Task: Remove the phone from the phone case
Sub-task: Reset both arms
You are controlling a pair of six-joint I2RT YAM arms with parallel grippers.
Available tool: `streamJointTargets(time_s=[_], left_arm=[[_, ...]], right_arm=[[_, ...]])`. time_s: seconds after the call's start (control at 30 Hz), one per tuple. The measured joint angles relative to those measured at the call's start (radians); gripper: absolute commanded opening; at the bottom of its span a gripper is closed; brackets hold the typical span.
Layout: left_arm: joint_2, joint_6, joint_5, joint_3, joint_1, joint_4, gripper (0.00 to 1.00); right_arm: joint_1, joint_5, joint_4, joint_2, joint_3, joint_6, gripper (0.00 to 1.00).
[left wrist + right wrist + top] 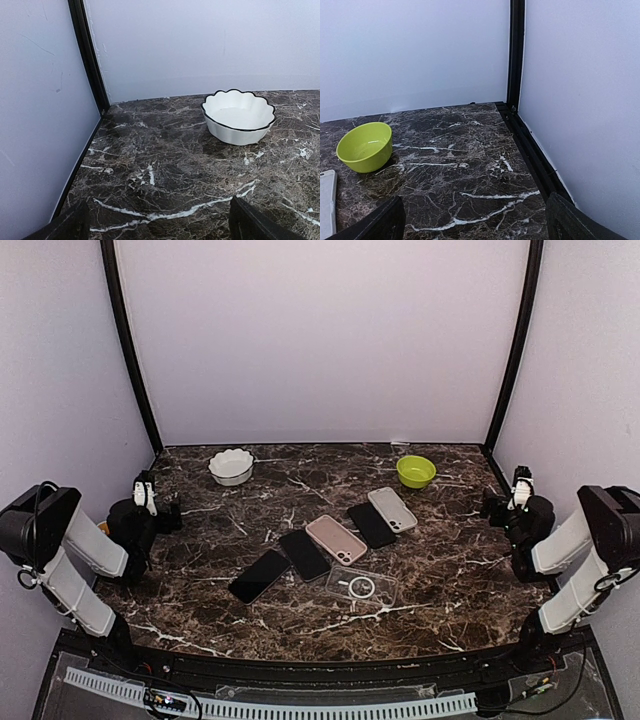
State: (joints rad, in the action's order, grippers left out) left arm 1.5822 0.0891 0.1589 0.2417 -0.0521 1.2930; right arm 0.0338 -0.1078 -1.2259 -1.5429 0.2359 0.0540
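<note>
Five phones lie in a slanted row mid-table in the top view: two black ones [259, 575] [304, 554], a pink-backed one [336, 539], another black one [371, 524] and a grey-backed one [392, 508], whose edge [326, 202] also shows in the right wrist view. A clear phone case [362, 586] with a white ring lies flat in front of them. I cannot tell which phone sits in a case. My left gripper [168, 510] [160, 220] hovers open at the table's left edge. At the right edge, my right gripper [493, 506] [475, 215] is open too. Both hold nothing.
A white scalloped bowl [231, 466] [238, 116] stands at the back left, ahead of the left gripper. At the back right is a green bowl [416, 471] [365, 146]. White walls with black corner posts [130, 350] enclose the marble table [450, 570].
</note>
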Motion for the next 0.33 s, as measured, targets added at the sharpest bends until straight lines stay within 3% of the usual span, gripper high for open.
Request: streamJointTargets(time_s=[0.33], left_arm=[[0.0, 0.0, 0.002, 0.0, 0.0, 0.0, 0.99]], right_arm=[[0.0, 0.004, 0.001, 0.0, 0.0, 0.0, 0.99]])
